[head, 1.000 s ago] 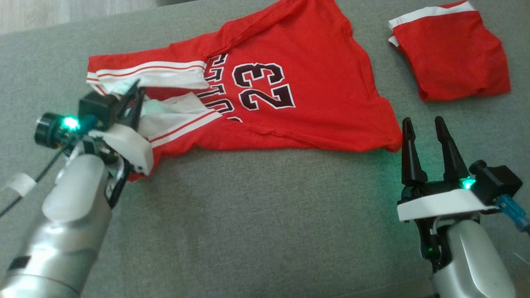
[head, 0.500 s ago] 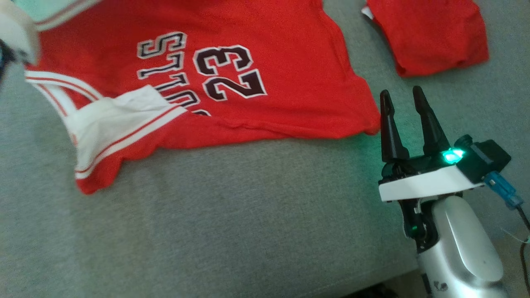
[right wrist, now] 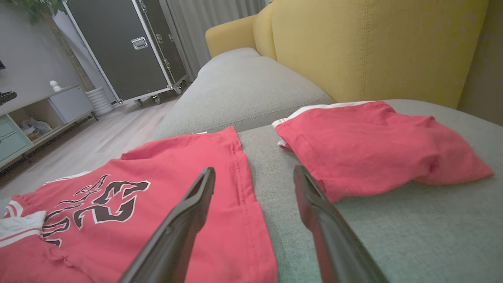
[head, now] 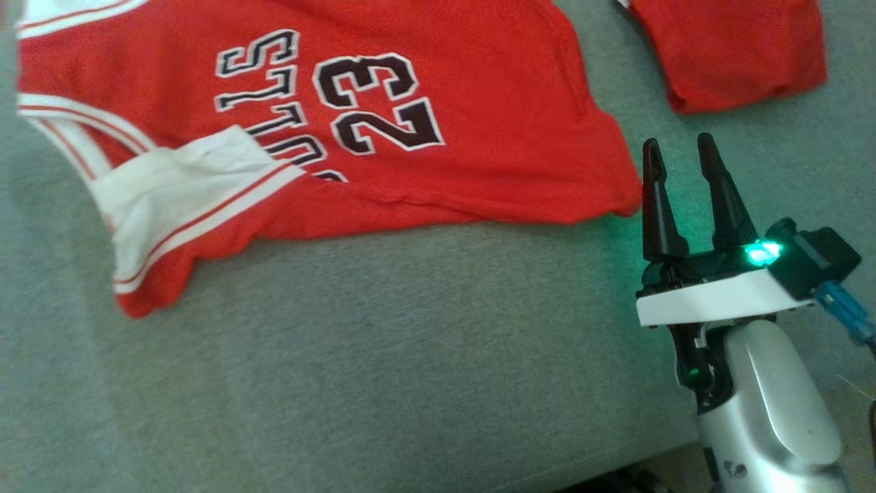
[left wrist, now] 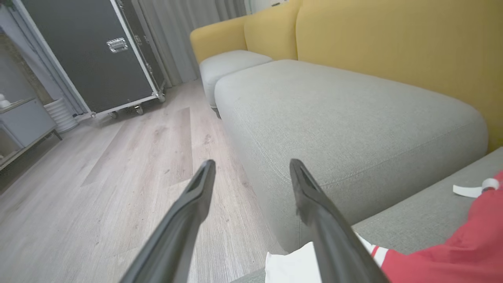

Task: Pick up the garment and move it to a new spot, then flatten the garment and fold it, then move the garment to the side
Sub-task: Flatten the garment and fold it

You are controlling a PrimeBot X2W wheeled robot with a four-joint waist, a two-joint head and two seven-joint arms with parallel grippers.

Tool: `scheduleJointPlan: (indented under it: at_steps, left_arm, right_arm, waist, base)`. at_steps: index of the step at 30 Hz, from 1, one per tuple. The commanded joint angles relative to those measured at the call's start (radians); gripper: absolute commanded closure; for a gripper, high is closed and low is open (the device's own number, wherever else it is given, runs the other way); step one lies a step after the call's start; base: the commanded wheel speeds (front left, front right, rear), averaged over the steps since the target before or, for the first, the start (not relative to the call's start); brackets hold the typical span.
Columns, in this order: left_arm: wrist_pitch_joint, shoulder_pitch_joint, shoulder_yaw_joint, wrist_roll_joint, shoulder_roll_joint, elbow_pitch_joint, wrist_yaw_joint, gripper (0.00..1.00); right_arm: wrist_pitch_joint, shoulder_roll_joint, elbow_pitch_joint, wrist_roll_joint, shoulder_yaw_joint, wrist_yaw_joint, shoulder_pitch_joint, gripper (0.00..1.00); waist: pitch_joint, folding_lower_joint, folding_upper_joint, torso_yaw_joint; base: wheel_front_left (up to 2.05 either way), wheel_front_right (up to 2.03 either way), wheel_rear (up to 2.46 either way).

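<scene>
The red jersey (head: 479, 103) lies number-up on the grey sofa seat (head: 410, 342), its white-trimmed armhole (head: 185, 185) rumpled — flattening seems the step in hand — so the left hand (left wrist: 251, 173) and right hand (head: 677, 154), both open and empty, next need to pinch and smooth that edge.

Jersey (head: 479, 103): red knit cloth, matt, fine mesh texture; white trim plain cloth. Seat cushion (head: 410, 356): grey woven fabric, coarse, matt. Right gripper (head: 677, 144): dark matt plastic; forearm (head: 773, 411) shell silver, semi-gloss. Floor (left wrist: 118, 165): pale wood-grain planks, satin. Flight case (left wrist: 90, 59): blk panels w/ bright metal edging.
</scene>
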Motion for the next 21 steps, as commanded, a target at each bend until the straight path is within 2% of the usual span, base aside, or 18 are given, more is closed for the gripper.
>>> scheduleJointPlan:
  at_steps: [1,7,16,21]
  left_arm:
    - [-0.037,0.0,0.018,-0.02,0.03,-0.019,-0.002,0.0]
    - [-0.127,0.136,-0.003,-0.113,-0.03,-0.036,-0.007,0.0]
    - [-0.188,0.431,-0.036,-0.252,-0.086,-0.201,-0.007,0.0]
    - [-0.205,0.61,-0.015,-0.266,-0.117,-0.321,0.047,0.0]
  right_arm:
    - [-0.011,-0.002,-0.025,-0.017,0.006,-0.001,0.001,0.0]
    - [-0.011,-0.002,-0.004,-0.055,-0.024,-0.001,0.01,0.0]
    - [-0.011,-0.002,0.031,-0.092,-0.038,-0.001,0.058,0.0]
    - [-0.011,-0.002,0.041,-0.088,-0.034,-0.001,0.085,0.0]
  waist:
    - [-0.042,-0.0001,0.0,0.049]
    - [-0.133,-0.0001,0.0,0.134]
    - [-0.254,-0.0001,0.0,0.223]
    - [-0.293,-0.0001,0.0,0.238]
  base:
    - [0.0,0.0,0.0]
    - [0.0,0.0,0.0]
    - [0.0,0.0,0.0]
    - [0.0,0.0,0.0]
